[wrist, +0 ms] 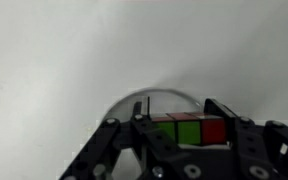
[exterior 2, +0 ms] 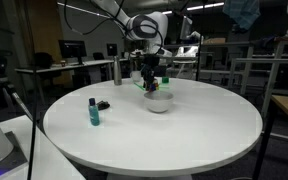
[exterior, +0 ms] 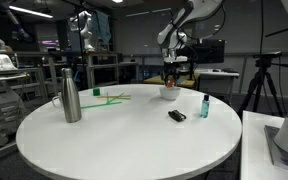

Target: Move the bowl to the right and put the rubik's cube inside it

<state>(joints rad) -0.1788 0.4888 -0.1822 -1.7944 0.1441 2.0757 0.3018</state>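
— Where is the small multicoloured Rubik's cube (wrist: 189, 131)?
— Right above the shallow white round bowl (exterior: 169, 93). The black Robotiq gripper (exterior: 170, 74) is clamped on it. In the wrist view its green and red faces sit between the dark fingers (wrist: 246, 140), and the bowl's rim curves just behind it.
— Does the cube touch the bowl?
— I cannot tell. In both exterior views the gripper hangs just over the bowl.
— What else stands around the bowl on the round white table (exterior: 114, 140)?
— A flat black object (exterior: 177, 116) and a small teal bottle (exterior: 204, 105) are near it. A tall steel bottle (exterior: 71, 95) stands well apart from it.
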